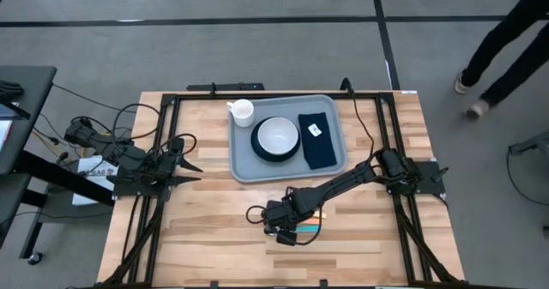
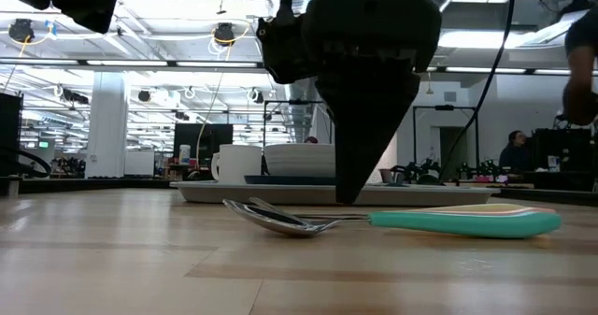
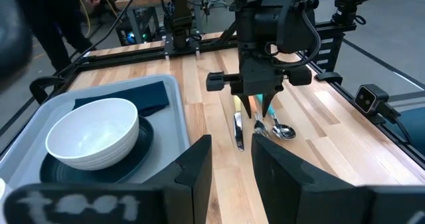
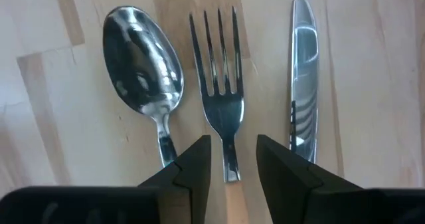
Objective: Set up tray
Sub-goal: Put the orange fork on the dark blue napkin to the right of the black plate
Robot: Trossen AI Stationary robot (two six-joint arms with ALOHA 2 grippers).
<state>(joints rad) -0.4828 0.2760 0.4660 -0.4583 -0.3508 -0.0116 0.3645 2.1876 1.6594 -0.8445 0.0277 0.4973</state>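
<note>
The tray (image 1: 243,156) lay flat on the far half of the wooden tabletop (image 1: 206,229), roughly midway between the two arms, its far rim close to the tabletop's far edge. It carried a white cup (image 1: 242,111) in its far-left corner, a white bowl (image 1: 277,135) sitting on a dark round plate (image 1: 259,150) in the middle, and a dark napkin (image 1: 319,145) with a small white tag along its right side. Little bare tray floor showed apart from the near strip and the left margin.

The right gripper (image 1: 280,230) reached in over the near half of the tabletop, poised directly above three pieces of cutlery lying side by side: a spoon (image 4: 143,78), a fork (image 4: 218,78) and a knife (image 4: 304,84). Its fingers (image 4: 192,171) stood narrowly apart, straddling the fork's neck without closing on it. The teal handle (image 2: 467,221) of the nearest piece stretched along the wood.

The left gripper (image 1: 184,165) rested at the left side, just beside the tray's left rim, fingers (image 3: 196,167) slightly parted and holding nothing. Open wood ran between the cutlery and the tray's near rim, and across the near-left area. A person's legs (image 1: 497,49) stood on the floor beyond the far-right corner.
</note>
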